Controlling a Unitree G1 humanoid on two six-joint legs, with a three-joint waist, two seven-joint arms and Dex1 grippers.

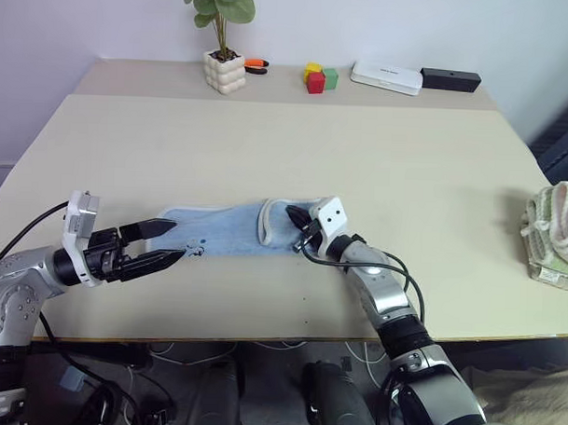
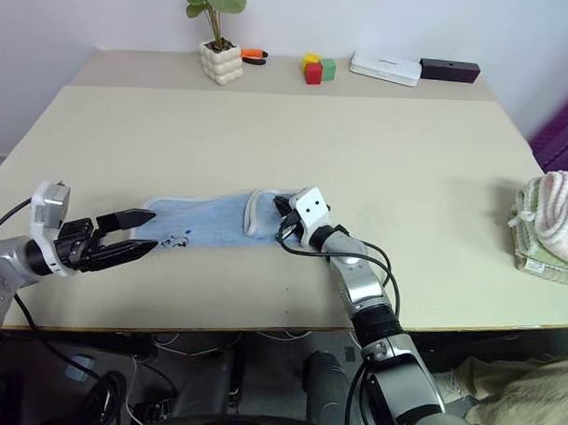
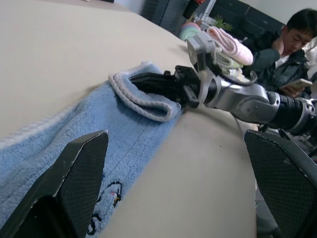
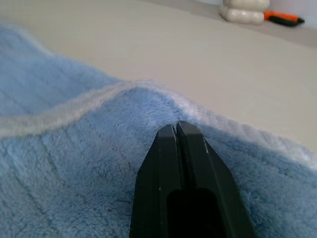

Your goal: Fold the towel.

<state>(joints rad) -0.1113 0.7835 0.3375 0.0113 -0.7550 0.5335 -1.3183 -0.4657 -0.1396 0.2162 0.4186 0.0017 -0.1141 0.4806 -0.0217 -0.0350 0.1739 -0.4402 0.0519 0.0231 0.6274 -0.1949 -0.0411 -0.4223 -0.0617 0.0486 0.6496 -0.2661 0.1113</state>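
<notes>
The light blue towel point(image 1: 229, 231) lies stretched out near the table's front edge, its right end doubled back so the pale hem point(image 3: 141, 101) forms a rolled lip. A small dark printed mark point(image 1: 199, 250) sits at its left end. My left gripper point(image 1: 178, 241) hovers level at that left end, open, one finger on each side of the corner with the mark. My right gripper point(image 1: 290, 214) is shut, and its fingertips point(image 4: 177, 130) rest on the doubled right end just behind the hem. No cloth is seen between them.
A folded cream and pale green towel stack point(image 1: 556, 236) sits at the table's right edge. Along the back stand a potted plant point(image 1: 224, 69), an orange tool point(image 1: 256, 64), coloured blocks point(image 1: 318, 78), a white box point(image 1: 387, 76) and a black box point(image 1: 450, 80). A seated person point(image 3: 292, 44) is beyond the table.
</notes>
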